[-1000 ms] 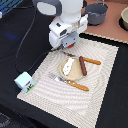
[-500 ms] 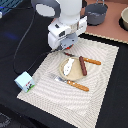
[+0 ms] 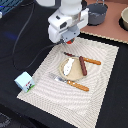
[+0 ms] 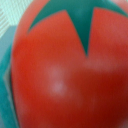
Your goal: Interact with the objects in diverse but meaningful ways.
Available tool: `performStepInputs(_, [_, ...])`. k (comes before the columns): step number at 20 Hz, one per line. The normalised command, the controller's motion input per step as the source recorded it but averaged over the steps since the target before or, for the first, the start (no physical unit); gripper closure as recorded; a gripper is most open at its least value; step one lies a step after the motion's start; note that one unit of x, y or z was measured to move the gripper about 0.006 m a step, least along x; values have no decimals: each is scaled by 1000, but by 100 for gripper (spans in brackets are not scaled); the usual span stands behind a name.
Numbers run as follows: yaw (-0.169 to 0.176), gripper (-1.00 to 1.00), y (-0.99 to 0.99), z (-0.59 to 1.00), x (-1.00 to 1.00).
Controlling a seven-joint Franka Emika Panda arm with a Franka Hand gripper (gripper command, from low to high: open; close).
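Bench (image 3: 20,30), dark and wide, carries a pale ribbed mat (image 3: 45,87) in the exterior view. Near the mat's middle sits a tan round plate (image 3: 75,75) with a little white bottle-like piece (image 3: 68,65) lying on it and a dark brown sausage (image 3: 82,65) resting along its 3 o'clock rim. An orange-handled knife (image 3: 90,61) lies at 1 o'clock of the plate and an orange-handled fork (image 3: 72,83) at 6 o'clock, just off the plate's edge. At about 8 o'clock of the plate, well apart from it at the mat's border, stands a pale-blue-and-white milk carton (image 3: 24,81). The white arm's head hangs over the mat at 11 o'clock of the plate, and a patch of red, the tomato (image 3: 69,43), shows beneath it between the jaws. A dark pot (image 3: 97,14) stands on the far part of the bench at 12 o'clock.

Wrist view: the round red tomato (image 4: 65,75) fills nearly the whole picture, blurred, its green star-shaped top toward the upper edge. A sliver of teal and pale ribbed surface shows past it. The jaws themselves are hidden, so I cannot tell from here how far they are closed.
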Motion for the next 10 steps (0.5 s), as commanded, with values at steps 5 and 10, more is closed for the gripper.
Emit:
performStepInputs(5, [-32, 100, -623, 426, 385])
performStepInputs(10, [-28, 100, -842, 204, 449])
